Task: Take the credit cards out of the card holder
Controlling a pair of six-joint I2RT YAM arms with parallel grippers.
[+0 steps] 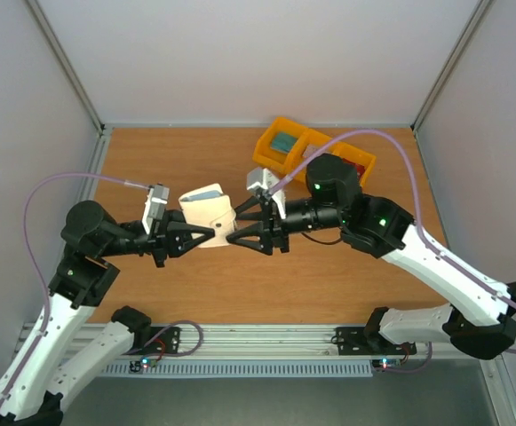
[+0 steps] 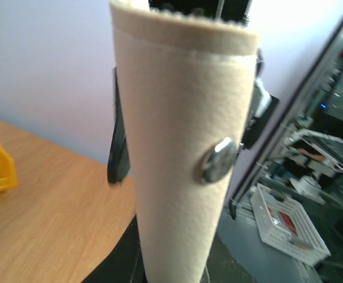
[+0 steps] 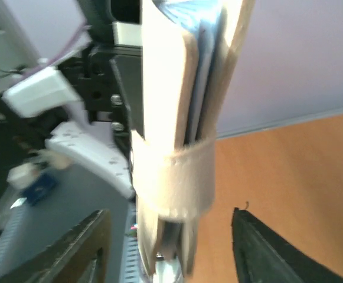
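Note:
The cream-white card holder [image 1: 211, 213] hangs above the table between the two arms. My left gripper [image 1: 202, 232] is shut on its lower part. In the left wrist view the holder [image 2: 177, 118] fills the middle, its metal snap [image 2: 216, 160] facing the camera. My right gripper [image 1: 234, 226] is open, with a finger on each side of the holder's right end. In the right wrist view the holder [image 3: 171, 177] stands edge-on with its strap wrapped around it. Pale bluish edges of the credit cards [image 3: 209, 53] show between its leaves. The dark fingers [image 3: 85, 247] are apart from it on either side.
A yellow three-compartment bin [image 1: 304, 142] stands at the back right of the wooden table [image 1: 151, 284], with a teal item [image 1: 284, 142] in one compartment and something red [image 1: 360, 166] in another. Walls enclose the table on the left, back and right.

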